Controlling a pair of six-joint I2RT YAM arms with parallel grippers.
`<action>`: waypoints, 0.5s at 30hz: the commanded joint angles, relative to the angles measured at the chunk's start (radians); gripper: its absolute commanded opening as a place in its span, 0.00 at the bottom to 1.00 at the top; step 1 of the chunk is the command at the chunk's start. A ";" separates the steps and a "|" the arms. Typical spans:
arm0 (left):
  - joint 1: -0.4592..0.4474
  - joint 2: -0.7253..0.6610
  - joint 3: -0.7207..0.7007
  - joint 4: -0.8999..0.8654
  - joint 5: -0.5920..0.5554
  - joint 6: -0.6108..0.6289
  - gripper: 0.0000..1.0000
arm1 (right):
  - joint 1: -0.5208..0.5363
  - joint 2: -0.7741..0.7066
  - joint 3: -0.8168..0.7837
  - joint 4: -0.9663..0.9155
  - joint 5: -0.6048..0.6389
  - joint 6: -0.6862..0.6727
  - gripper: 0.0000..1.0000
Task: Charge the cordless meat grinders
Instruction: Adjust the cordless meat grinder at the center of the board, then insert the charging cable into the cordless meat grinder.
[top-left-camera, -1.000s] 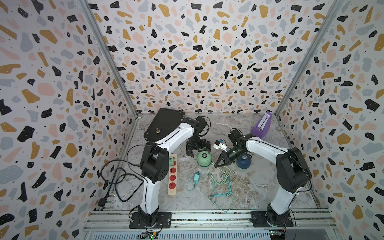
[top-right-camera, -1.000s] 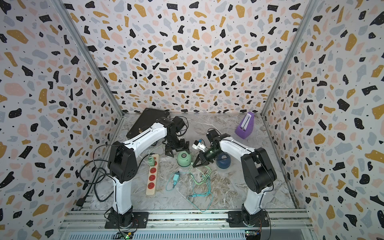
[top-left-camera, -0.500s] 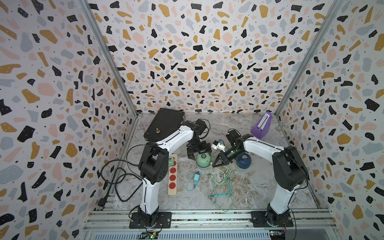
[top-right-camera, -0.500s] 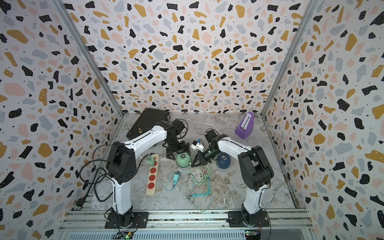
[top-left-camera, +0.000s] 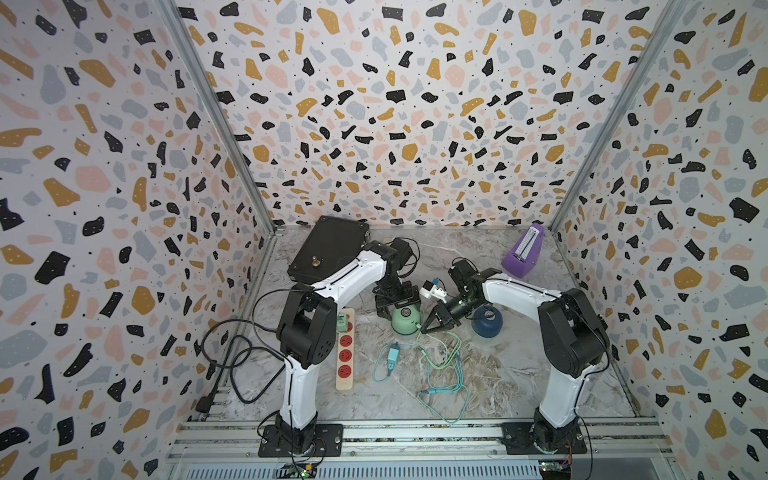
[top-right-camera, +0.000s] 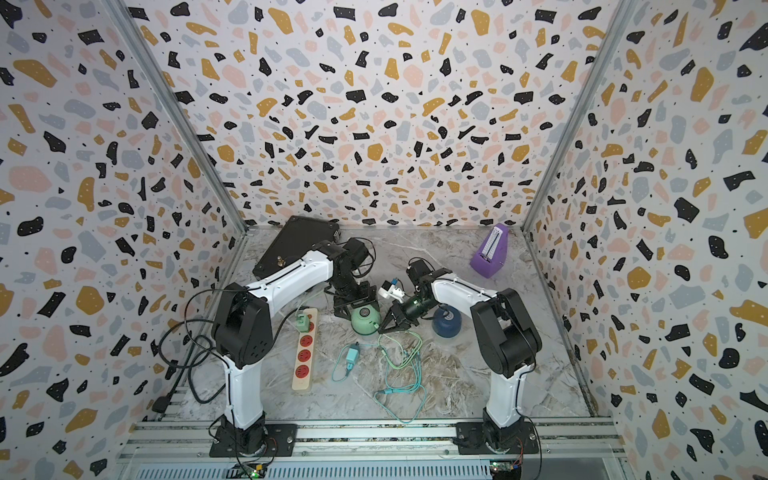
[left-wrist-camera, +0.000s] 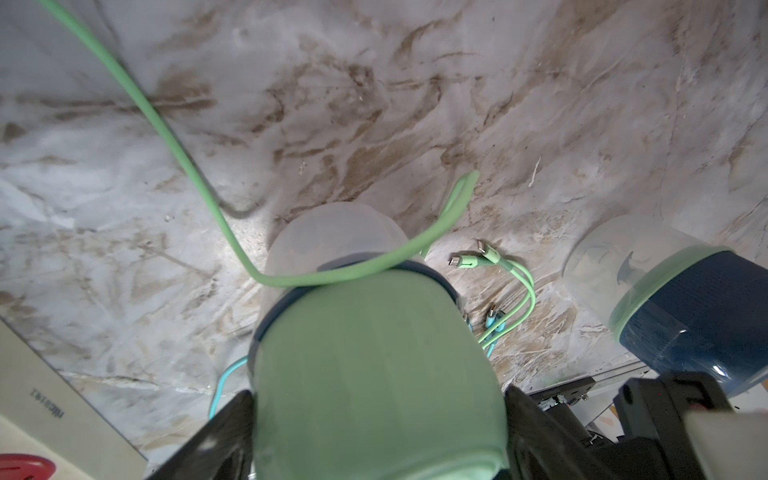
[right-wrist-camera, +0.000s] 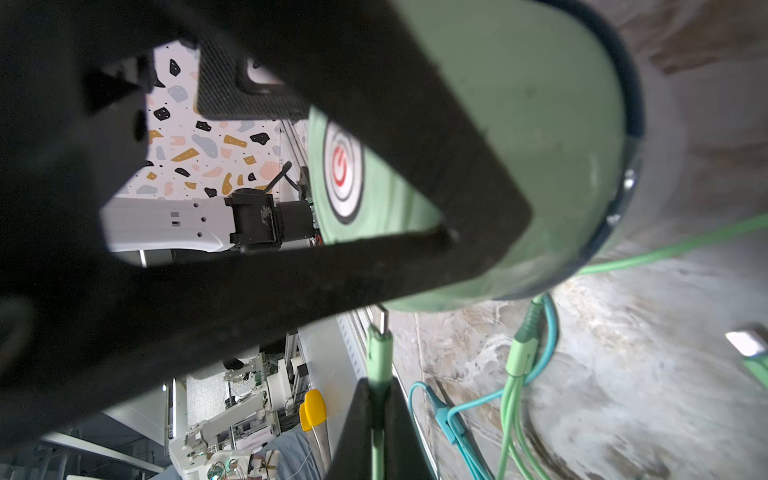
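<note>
Left claw: the left gripper (top-left-camera: 398, 307) straddles the dome-shaped mint green plastic meat grinder (top-left-camera: 405, 321), with one black finger (left-wrist-camera: 226, 432) close against each side. Whether the fingers press on it cannot be told.
Right claw: the right gripper (top-left-camera: 428, 328) is clenched on the mint green cable plug (right-wrist-camera: 380, 353). The plug's metal tip points at the side of the green grinder and sits just short of it.
Green grinder: it stands upright on the grey marble-patterned tabletop (top-left-camera: 498, 374), near the middle, with its round silvery button facing up.
Navy grinder: the dome-shaped dark navy blue plastic meat grinder (top-left-camera: 486, 322) stands on the same tabletop, close beside the right arm. It is apart from the green one, and neither claw touches it.
Power strip: the cream power strip with red sockets (top-left-camera: 345, 353) lies beside the left arm, with a small green plug adapter (top-left-camera: 342, 322) seated in its far end.
Loose adapter: a small teal plug adapter (top-left-camera: 392, 357) lies on the tabletop between the strip and the tangled cables.
</note>
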 joint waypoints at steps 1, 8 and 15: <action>0.001 0.011 -0.026 -0.050 -0.063 -0.028 0.86 | 0.006 -0.024 -0.002 0.050 -0.040 0.023 0.00; 0.003 0.011 -0.039 -0.029 -0.051 -0.068 0.85 | 0.009 -0.019 -0.012 0.068 -0.046 0.031 0.00; 0.003 0.003 -0.056 -0.008 -0.040 -0.083 0.84 | 0.010 -0.013 -0.030 0.088 -0.049 0.041 0.00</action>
